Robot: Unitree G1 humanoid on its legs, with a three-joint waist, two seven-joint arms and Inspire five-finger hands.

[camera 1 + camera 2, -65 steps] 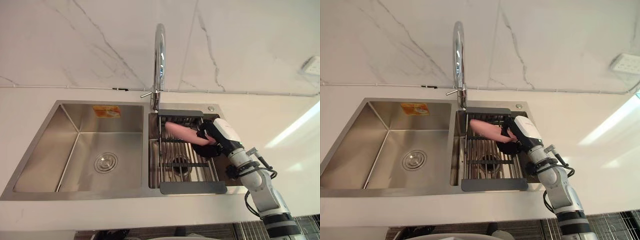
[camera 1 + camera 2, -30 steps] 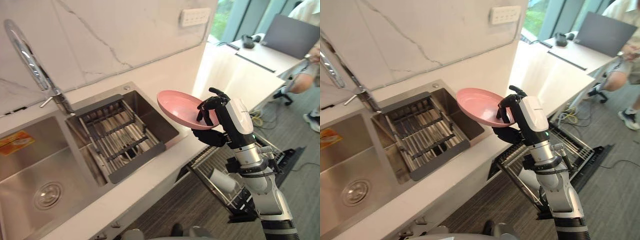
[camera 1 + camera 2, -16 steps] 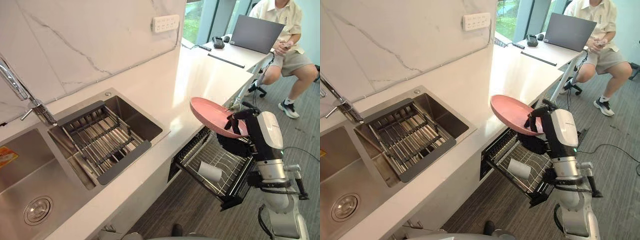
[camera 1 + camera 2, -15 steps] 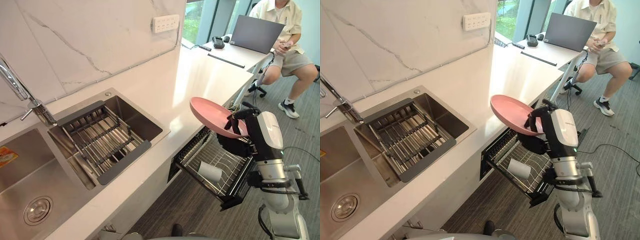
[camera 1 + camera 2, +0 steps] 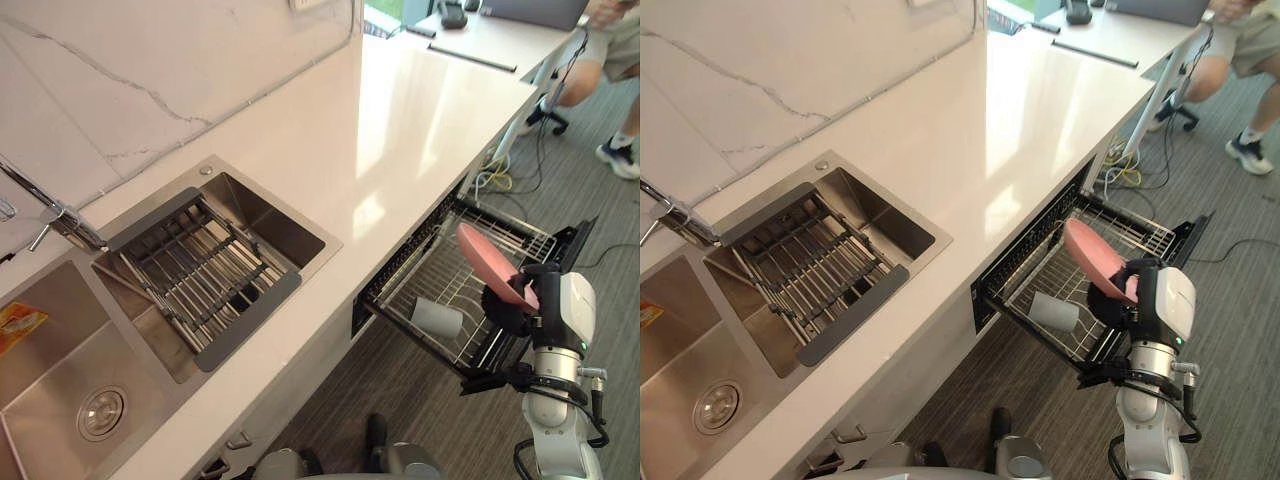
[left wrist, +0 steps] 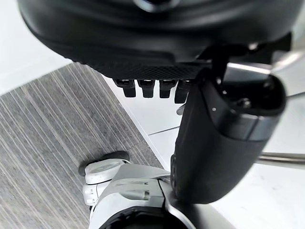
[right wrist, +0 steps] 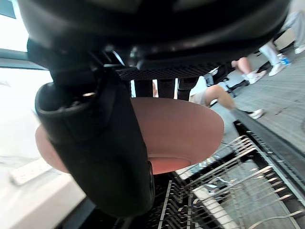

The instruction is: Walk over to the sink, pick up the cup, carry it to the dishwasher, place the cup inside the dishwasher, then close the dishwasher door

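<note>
**Technician A:** What is the right hand [image 5: 508, 306] carrying, and where?

**Technician B:** It is carrying a shallow pink dish [image 5: 489, 261], not a cup. The thumb and fingers [image 7: 164, 88] are pinching the dish by its rim. The dish is hanging tilted, steeply on edge, above the pulled-out dishwasher rack [image 5: 455, 283], well apart from the sink [image 5: 255, 215]. A white cup [image 5: 437, 318] is lying on its side in the rack, just beside the hand.

**Technician A:** And the left hand [image 6: 224, 138]?

**Technician B:** It is idling by the cabinet front, with its fingers relaxed and gripping nothing.

**Technician A:** Which step is the robot performing?

**Technician B:** Judging by the pose, it is lowering the dish toward the rack. Release and door closing are not yet done.

**Technician A:** What faults are possible from here?

**Technician B:**
- The grip is acting on the rim only, so a tilted dish is likely to slip if the pinch is loosening early.
- A dish coming down off-line may strike the white cup or ride on top of the tines instead of seating between them.
- Fingers caught among the wires during withdrawal may be dragging the rack or tipping the dish.
- With the rack extended, the dishwasher door [image 5: 1192, 238] cannot shut, and forcing it risks jamming against the rack under the counter [image 5: 400, 130].
</note>
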